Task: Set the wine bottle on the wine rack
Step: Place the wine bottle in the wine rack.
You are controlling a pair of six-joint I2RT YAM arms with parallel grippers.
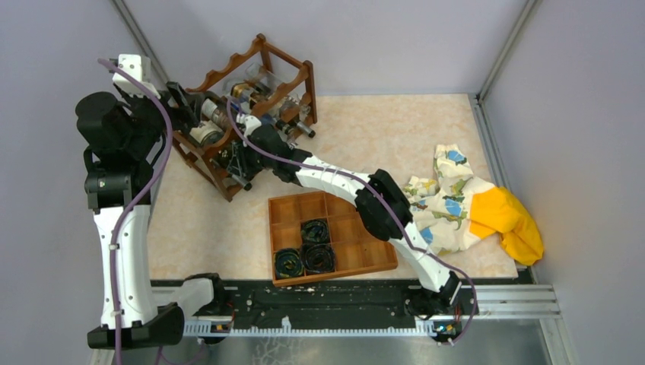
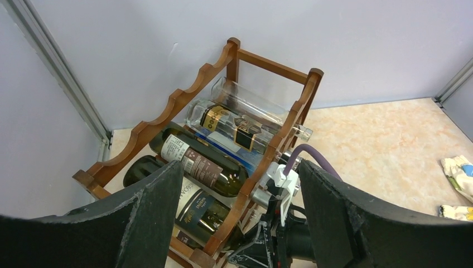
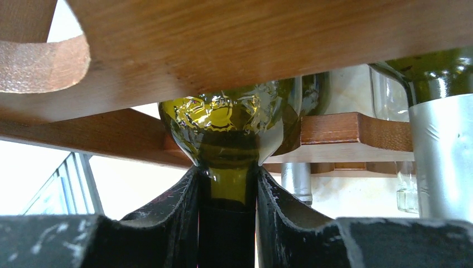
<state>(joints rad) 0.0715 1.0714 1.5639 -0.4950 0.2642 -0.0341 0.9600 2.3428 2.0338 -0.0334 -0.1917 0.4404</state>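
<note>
I am looking at a beige marbled table (image 1: 380, 137) boxed in by plain lavender-grey walls (image 1: 365, 38), with metal profiles running up the corners. The wine rack (image 1: 228, 70) is standing in the far-left corner of the table, angled to the walls, with a clear bottle (image 2: 245, 120) and dark labelled bottles (image 2: 195, 164) lying in its tiers.

My right gripper (image 3: 228, 206) is reaching in low at the rack's near side, its fingers pinching the neck of the green wine bottle (image 3: 223, 123). The bottle's shoulder is sitting just under a scalloped wooden rail, with a second rail behind it, so the body is lying inside a lower tier.

My left gripper (image 2: 240, 167) is hovering above the rack with its fingers spread wide, holding nothing.

Near the middle of the table's near edge, an orange-brown compartment tray (image 1: 365, 243) is holding dark rolled items (image 1: 316, 247) in three cells. A patterned cloth (image 1: 449, 205) with a yellow part is lying crumpled along the right edge.
</note>
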